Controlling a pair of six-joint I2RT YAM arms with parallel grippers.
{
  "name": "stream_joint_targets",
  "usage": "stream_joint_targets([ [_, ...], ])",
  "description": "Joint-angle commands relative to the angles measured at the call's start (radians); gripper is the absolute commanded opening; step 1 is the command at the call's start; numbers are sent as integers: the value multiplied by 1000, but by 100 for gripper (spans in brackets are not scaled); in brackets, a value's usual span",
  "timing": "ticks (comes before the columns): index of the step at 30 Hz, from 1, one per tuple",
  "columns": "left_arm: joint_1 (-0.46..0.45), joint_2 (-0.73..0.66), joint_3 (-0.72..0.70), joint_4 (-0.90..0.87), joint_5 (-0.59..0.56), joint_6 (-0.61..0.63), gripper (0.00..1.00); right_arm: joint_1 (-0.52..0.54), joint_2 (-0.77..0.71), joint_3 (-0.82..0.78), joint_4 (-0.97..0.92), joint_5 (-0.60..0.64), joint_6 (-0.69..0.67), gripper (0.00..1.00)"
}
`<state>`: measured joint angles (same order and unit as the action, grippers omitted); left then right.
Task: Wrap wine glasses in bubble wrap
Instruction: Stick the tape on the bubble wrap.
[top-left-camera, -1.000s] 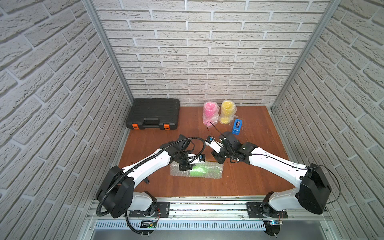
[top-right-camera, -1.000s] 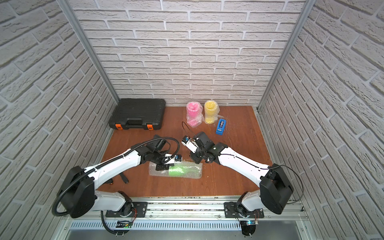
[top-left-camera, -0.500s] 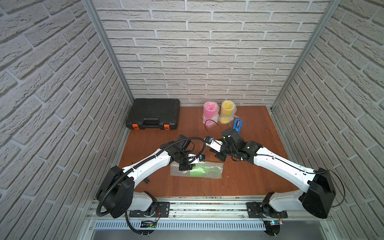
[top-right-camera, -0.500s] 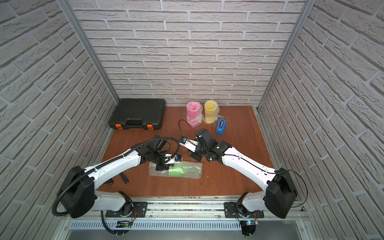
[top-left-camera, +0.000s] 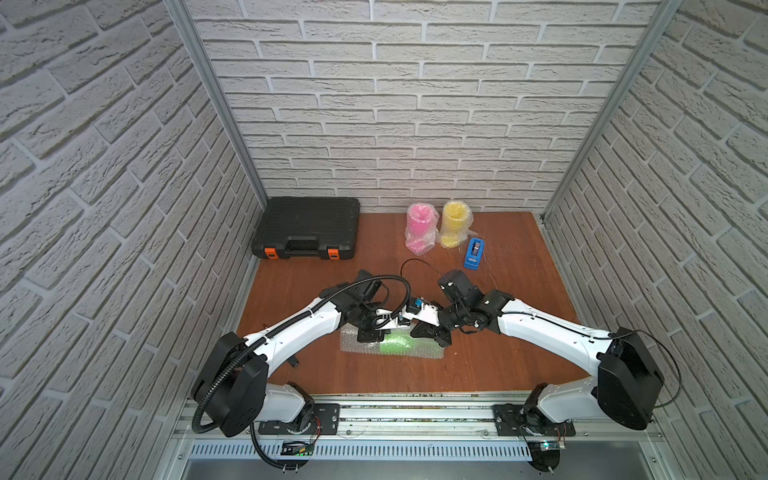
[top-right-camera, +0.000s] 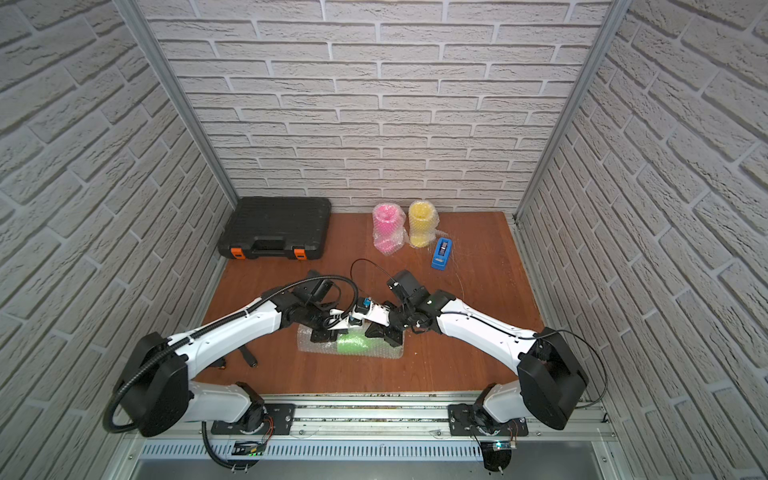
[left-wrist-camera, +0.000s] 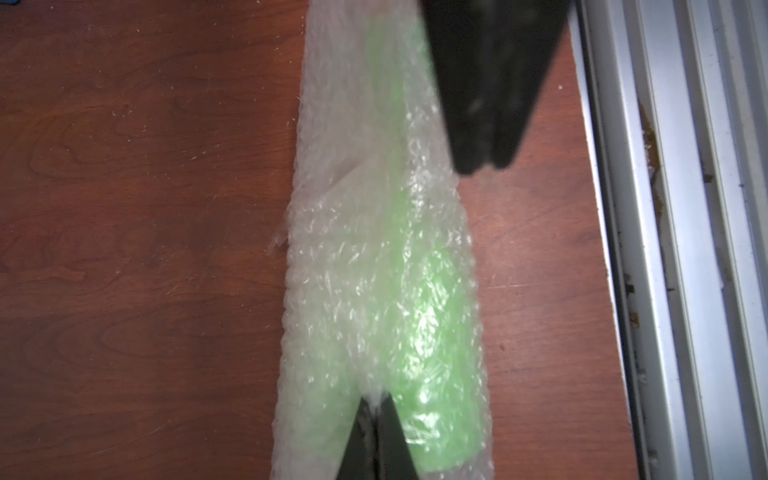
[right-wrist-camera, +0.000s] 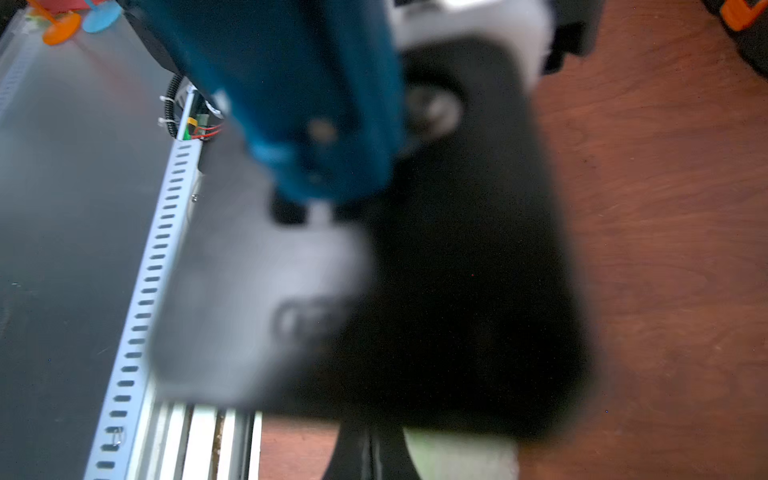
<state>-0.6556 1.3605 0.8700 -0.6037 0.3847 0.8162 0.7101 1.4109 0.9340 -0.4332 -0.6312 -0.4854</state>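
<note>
Two hands, both shut, meet over one bundle. The left hand (left-wrist-camera: 376, 409) sets its tips on the bubble wrap (left-wrist-camera: 332, 270) beside the bowl of the green glass (left-wrist-camera: 419, 324); whether it pinches film, I cannot tell. The right hand (left-wrist-camera: 488, 164) hovers empty by the stem end. The bundle lies along the front edge of the counter (left-wrist-camera: 145, 208), near the rail (left-wrist-camera: 665, 249), with bare counter behind and to the right. The wrapped pink glass (top-left-camera: 419, 228) and yellow glass (top-left-camera: 454, 222) stand at the back wall, the dispenser (top-left-camera: 473, 253) just beside them and the case (top-left-camera: 309, 226) in the back-left corner.
</note>
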Motion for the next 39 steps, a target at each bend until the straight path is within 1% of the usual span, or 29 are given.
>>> stream_joint_targets([
  [1,-12,32,-36,-64,-13,-3,2,34,-15,-25,-4,-89,-1,3],
  [7,-11,36,-35,-65,-13,-3,2,55,1,-45,8,-119,18,3],
  [11,-12,37,-35,-65,-12,-5,2,58,27,-80,70,-90,45,3],
  [14,-12,38,-33,-67,-13,-5,2,57,57,-93,107,-100,64,9],
  [17,-12,36,-34,-67,-14,-4,2,57,74,-96,115,-114,78,22],
  [19,-14,35,-35,-67,-14,-4,2,57,59,-105,125,-100,91,30],
  [23,-12,34,-35,-67,-15,-3,2,57,-16,-119,132,-62,118,39],
  [28,-12,31,-34,-65,-14,-3,2,55,-103,-104,76,-93,132,45],
  [32,-12,32,-33,-65,-12,-3,2,55,-121,-105,80,-105,167,46],
  [36,-12,30,-32,-68,-14,-5,2,55,-126,-145,160,-49,273,45],
  [39,-12,28,-35,-68,-15,-4,2,55,-140,-191,242,-21,370,48],
])
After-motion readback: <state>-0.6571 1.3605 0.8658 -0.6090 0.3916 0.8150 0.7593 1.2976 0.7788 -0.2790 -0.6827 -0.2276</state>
